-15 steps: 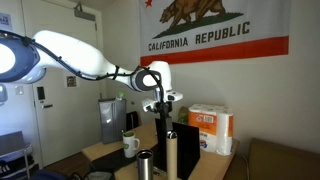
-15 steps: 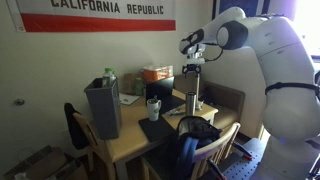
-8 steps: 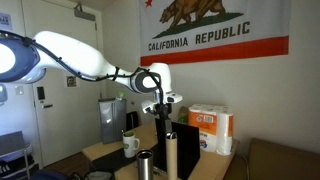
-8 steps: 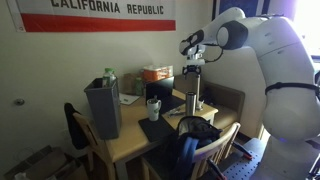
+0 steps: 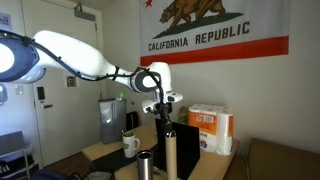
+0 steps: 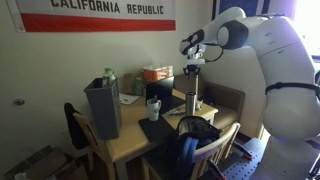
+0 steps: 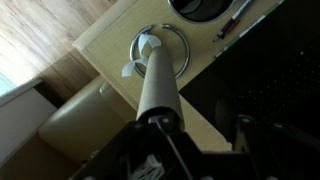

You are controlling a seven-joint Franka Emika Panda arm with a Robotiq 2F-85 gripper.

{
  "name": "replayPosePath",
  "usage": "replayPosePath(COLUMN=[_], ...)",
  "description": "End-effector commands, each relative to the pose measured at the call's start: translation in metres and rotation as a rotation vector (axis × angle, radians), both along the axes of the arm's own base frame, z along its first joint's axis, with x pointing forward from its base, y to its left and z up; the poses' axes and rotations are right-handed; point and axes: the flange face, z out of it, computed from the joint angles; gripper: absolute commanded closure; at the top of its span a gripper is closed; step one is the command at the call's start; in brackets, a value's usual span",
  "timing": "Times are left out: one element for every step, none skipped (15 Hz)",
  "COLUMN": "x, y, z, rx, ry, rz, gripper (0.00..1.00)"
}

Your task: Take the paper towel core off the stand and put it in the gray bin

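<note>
The paper towel core [image 5: 171,155] is a tan cardboard tube standing upright on the desk, also seen in an exterior view [image 6: 193,92]. In the wrist view the core [image 7: 155,85] rises from the stand's round metal ring base [image 7: 183,60]. My gripper [image 5: 163,123] hangs right over the tube's top, and shows there too in an exterior view [image 6: 193,67]. From the wrist, one finger of my gripper [image 7: 198,130] is over the tube's upper end. One finger [image 7: 150,128] lies against the tube, while a gap separates the tube from the opposite finger [image 7: 246,128]. The gray bin [image 6: 103,108] stands on the desk's far side [image 5: 110,118].
A white mug [image 5: 131,145] and a steel tumbler [image 5: 145,165] sit near the core. A pack of paper towel rolls [image 5: 212,128] stands behind it. A dark mat [image 6: 165,125] lies between core and bin. Chairs [image 6: 195,145] stand at the desk's front and left end.
</note>
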Motion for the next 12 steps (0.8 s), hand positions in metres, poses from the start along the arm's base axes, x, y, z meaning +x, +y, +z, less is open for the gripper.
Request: replayPosePath(x=[-0.005, -0.005, -0.006, -0.005, -0.005, -0.005, -0.005, -0.006, -0.006, -0.006, -0.006, -0.006], y=[0.001, 0.001, 0.001, 0.001, 0.001, 0.001, 0.002, 0.003, 0.004, 0.005, 0.006, 0.008], z=[0.0, 0.001, 0.001, 0.002, 0.003, 0.004, 0.005, 0.006, 0.007, 0.01, 0.012, 0.015], rx=[-0.002, -0.002, -0.002, -0.003, -0.004, -0.005, -0.007, -0.009, -0.009, -0.007, -0.007, -0.003], ry=[-0.012, -0.013, -0.013, -0.014, -0.016, -0.018, -0.019, -0.013, -0.008, -0.004, -0.005, -0.005], rz=[0.008, 0.008, 0.007, 0.008, 0.009, 0.01, 0.014, 0.02, 0.024, 0.028, 0.03, 0.032], gripper=[0.84, 0.93, 0.94, 0.97, 0.98, 0.98, 0.95, 0.94, 0.95, 0.93, 0.94, 0.94])
